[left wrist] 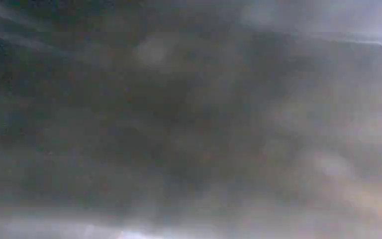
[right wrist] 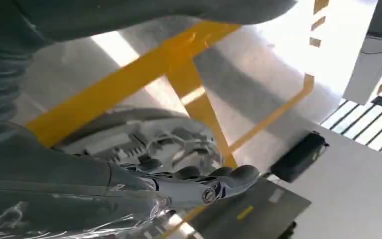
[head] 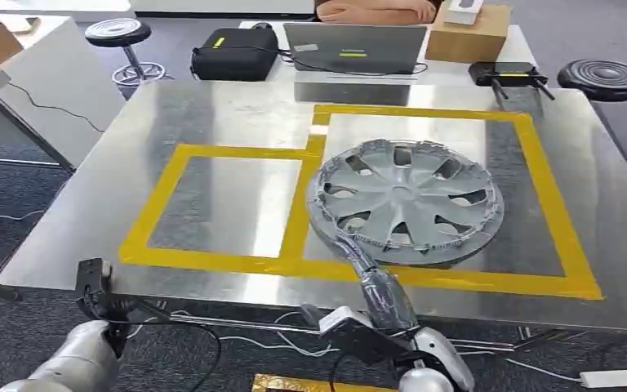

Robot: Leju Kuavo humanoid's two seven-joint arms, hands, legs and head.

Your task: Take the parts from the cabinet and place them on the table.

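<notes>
**Right hand open at the rim of the hubcap, flat on the steel table**

Resting on the table (head: 171, 122), the grey hubcap (head: 408, 200) lies face down inside the larger yellow tape outline (head: 551, 216), its near-left edge overlapping the tape strip that divides the two marked boxes. The smaller tape box (head: 159, 200) sits to its left.

Right arm reaches in from the near edge of the table; right hand (head: 331, 224) is at the hubcap's near-left rim. Right wrist view: thumb and dark fingers (right wrist: 229, 177) are spread wide apart at the rim of the hubcap (right wrist: 149, 142), so the hand does not grip it there. Clear plastic wrap covers the forearm.

Left arm hangs low beside the near-left corner of the table. Left hand (head: 96, 282): dark, small in the head view; cannot tell whether its fingers are spread or curled. Left wrist view is a grey blur, nothing readable.

Beyond the table's far edge: laptop (head: 355, 49), black bag (head: 235, 53), cardboard box (head: 467, 33), two black stools (head: 604, 79).
</notes>
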